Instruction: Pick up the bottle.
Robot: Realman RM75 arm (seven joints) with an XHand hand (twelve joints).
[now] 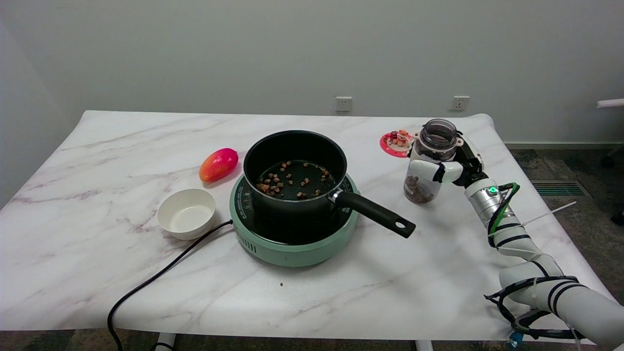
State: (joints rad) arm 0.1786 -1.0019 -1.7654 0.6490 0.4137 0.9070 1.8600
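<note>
A clear bottle (431, 146) with an open mouth and brown bits at its bottom stands upright on the marble table (97, 243), to the right of the pot handle. My right hand (451, 163) is wrapped around the bottle's white middle band: the thumb lies across the front, and the other fingers are behind the bottle and mostly hidden. The bottle's base looks to be on or just above the table; I cannot tell which.
A black pot (295, 168) holding brown bits sits on a green hotplate (292, 243), its handle (375, 213) pointing toward the bottle. A white bowl (186, 213), a mango (218, 164) and a red coaster (396, 142) also lie on the table. A black cord (156, 278) runs off the front edge.
</note>
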